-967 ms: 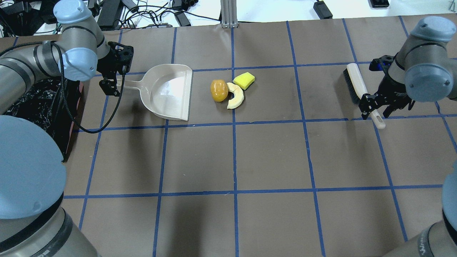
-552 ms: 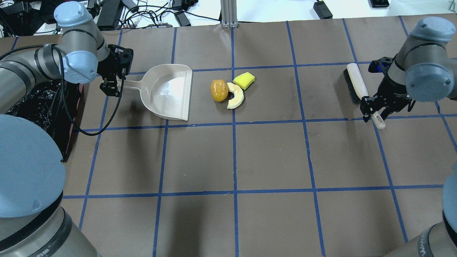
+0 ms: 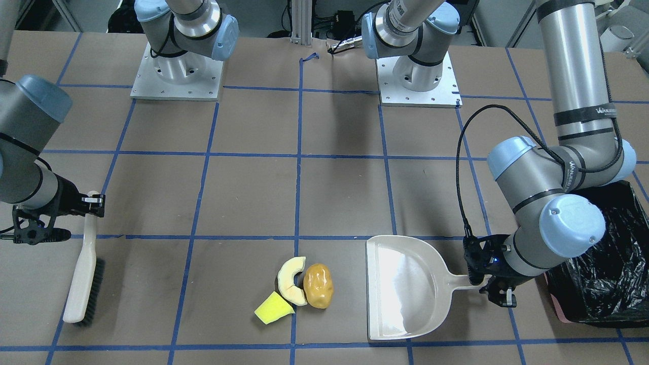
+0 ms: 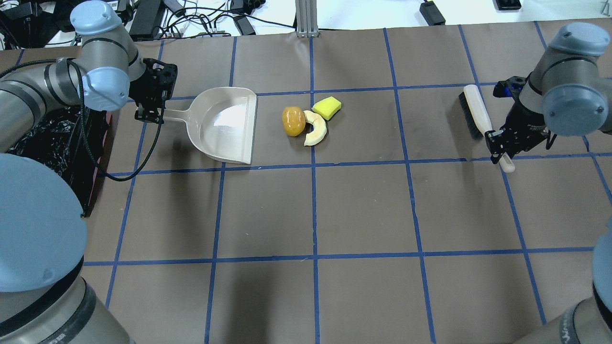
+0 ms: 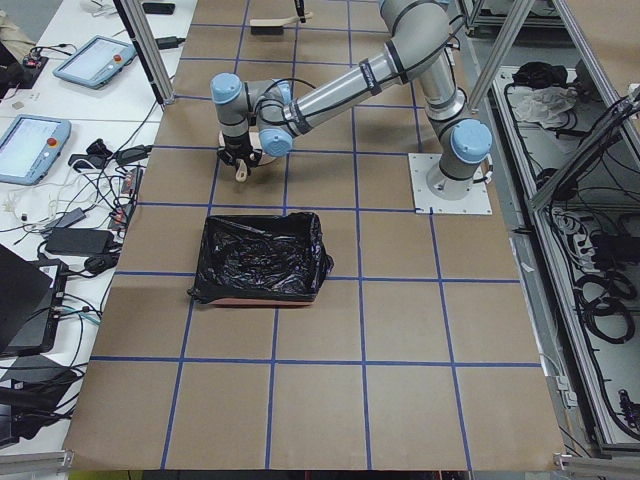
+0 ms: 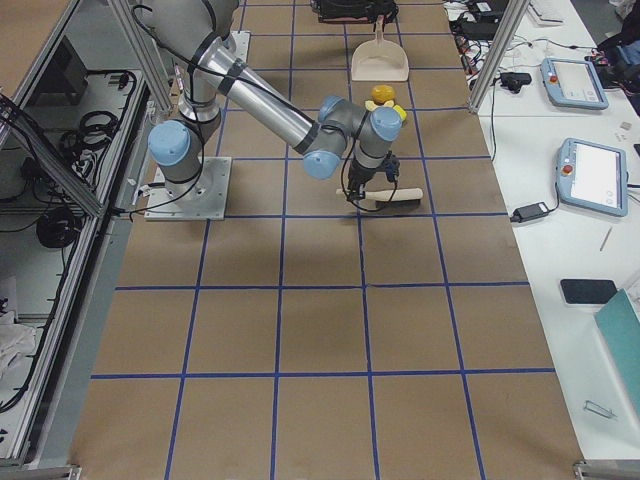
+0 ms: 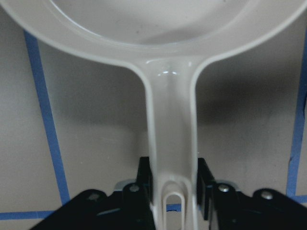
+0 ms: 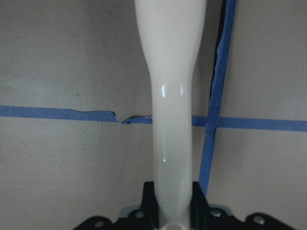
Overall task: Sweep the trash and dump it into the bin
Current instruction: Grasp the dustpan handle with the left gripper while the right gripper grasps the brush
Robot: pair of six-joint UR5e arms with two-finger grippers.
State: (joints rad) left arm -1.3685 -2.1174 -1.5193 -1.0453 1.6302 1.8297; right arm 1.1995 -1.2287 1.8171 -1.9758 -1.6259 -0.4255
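The trash lies together at the table's middle: a yellow wedge [image 4: 327, 108], a pale cream crescent slice [image 4: 315, 129] and a golden-brown lump [image 4: 293, 120]. The beige dustpan [image 4: 224, 124] lies flat just left of them, its mouth facing them. My left gripper [image 4: 150, 114] is shut on the dustpan's handle [image 7: 170, 143]. My right gripper [image 4: 499, 143] is shut on the handle [image 8: 173, 120] of a white brush [image 4: 475, 112] with black bristles, lying at the far right. The bin [image 4: 52, 138], lined with black plastic, stands at the left edge behind my left arm.
The table is brown paper with a blue tape grid [image 4: 313, 165]. Cables and power bricks [image 4: 191, 19] lie past the far edge. Both arm bases [image 3: 416, 76] stand on white plates at the robot's side.
Both grippers have shut: the left fingers closed on the dustpan's handle, the right fingers on the brush's handle. The trash has not moved.
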